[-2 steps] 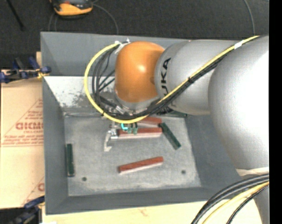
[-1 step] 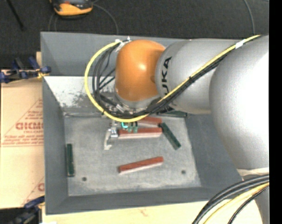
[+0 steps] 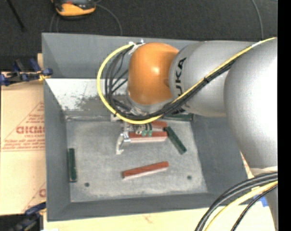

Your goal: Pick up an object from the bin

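Observation:
My gripper [image 3: 121, 142] hangs low over the back middle of the bin floor, mostly hidden under the arm's orange cover. Right beside it lies a red-brown bar [image 3: 152, 136], partly covered by the gripper's body; whether it is gripped I cannot tell. A dark green bar [image 3: 176, 140] lies slanted just right of that one. Nearer the front, a second red-brown bar [image 3: 145, 170] rests flat on the floor, apart from the gripper.
Another dark green bar [image 3: 72, 165] lies along the left wall of the bin floor. The arm and its cables cover the back right of the bin.

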`<state>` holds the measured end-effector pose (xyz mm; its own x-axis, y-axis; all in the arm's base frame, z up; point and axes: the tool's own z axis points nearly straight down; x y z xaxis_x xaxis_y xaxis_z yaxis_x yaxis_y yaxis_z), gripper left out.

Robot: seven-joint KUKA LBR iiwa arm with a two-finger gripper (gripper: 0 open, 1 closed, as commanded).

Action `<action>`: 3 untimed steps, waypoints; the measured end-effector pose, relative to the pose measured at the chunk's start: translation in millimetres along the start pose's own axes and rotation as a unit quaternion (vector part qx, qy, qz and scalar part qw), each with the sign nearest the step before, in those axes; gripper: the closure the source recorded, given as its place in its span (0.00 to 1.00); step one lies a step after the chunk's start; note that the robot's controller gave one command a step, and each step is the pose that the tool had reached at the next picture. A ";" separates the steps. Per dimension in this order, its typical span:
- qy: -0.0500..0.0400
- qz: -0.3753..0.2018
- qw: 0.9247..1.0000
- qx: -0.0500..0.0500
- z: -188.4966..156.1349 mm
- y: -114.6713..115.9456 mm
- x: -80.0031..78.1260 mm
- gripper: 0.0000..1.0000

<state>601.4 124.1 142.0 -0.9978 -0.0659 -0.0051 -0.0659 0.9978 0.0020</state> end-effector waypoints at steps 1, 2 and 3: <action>-0.001 -0.018 1.000 0.002 34.0 -38.3 -7.4 0.00; 0.001 -0.096 0.995 0.002 60.9 -51.5 -11.2 0.00; 0.006 -0.201 0.980 0.000 60.0 -95.7 -20.0 1.00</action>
<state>627.9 30.1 81.9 -0.8912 -0.4535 0.0056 -0.4535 0.8913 0.0014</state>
